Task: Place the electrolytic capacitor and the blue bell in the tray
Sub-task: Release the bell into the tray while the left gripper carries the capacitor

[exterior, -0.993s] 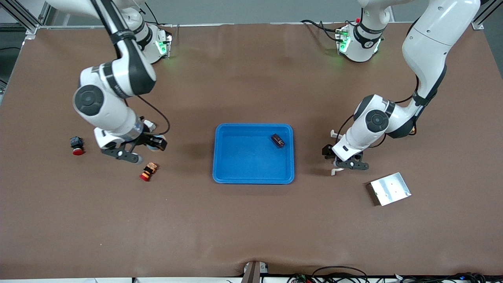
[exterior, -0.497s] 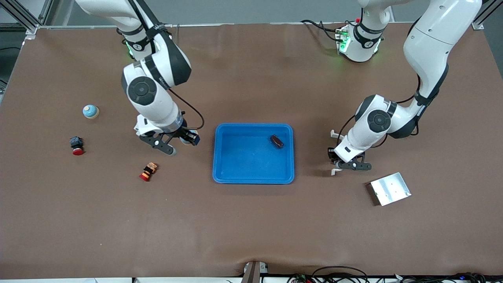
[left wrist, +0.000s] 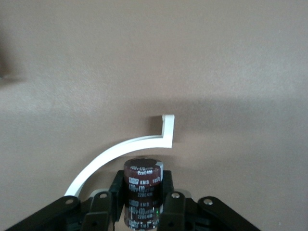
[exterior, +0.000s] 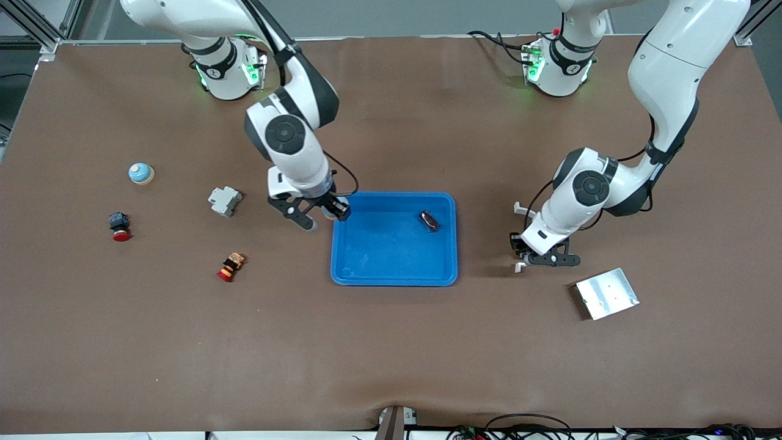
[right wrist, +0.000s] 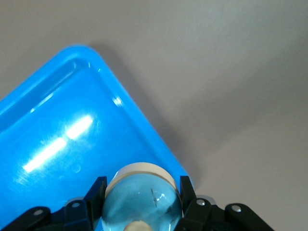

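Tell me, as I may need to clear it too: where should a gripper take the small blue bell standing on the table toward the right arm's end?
Take the bell low, across its wider base, coming straight down from above. It stands upright, and its rounded dome narrows upward, so a higher grip would probably slip.

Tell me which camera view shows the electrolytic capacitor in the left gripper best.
The left wrist view: the electrolytic capacitor fills the space between the left gripper's shut fingers, its printed sleeve facing the camera. In the front view the left gripper hides it almost entirely. The right wrist view does not show it.
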`<control>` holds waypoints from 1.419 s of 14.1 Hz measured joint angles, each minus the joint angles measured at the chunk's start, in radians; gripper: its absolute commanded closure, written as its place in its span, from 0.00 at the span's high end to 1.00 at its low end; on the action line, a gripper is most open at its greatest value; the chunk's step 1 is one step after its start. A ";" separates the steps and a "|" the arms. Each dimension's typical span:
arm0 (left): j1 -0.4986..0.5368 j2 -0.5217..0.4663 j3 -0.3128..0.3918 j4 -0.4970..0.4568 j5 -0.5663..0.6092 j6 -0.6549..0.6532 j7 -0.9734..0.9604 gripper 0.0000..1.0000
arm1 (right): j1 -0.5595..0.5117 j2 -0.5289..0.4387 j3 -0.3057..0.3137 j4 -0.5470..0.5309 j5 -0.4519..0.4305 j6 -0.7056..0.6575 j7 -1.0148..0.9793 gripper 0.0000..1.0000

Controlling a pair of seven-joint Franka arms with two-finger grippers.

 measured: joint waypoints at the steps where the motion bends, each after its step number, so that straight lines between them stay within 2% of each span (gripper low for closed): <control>1: 0.001 -0.004 -0.004 0.010 0.000 -0.021 -0.015 0.00 | 0.019 0.020 0.000 0.000 0.000 0.025 0.026 0.00; 6: 0.000 -0.018 -0.077 0.124 -0.008 -0.233 -0.126 0.00 | 0.047 0.084 -0.002 0.004 0.000 0.076 0.074 0.00; 9: -0.015 -0.019 -0.094 0.201 -0.055 -0.337 -0.167 0.00 | 0.048 0.117 -0.003 0.025 0.000 0.084 0.089 0.00; 15: -0.106 -0.001 -0.094 0.315 -0.083 -0.435 -0.427 0.00 | 0.065 0.190 -0.003 0.082 0.000 0.094 0.116 0.00; 20: -0.193 0.101 -0.094 0.464 -0.084 -0.446 -0.741 0.00 | 0.066 0.244 -0.005 0.094 -0.001 0.162 0.128 0.00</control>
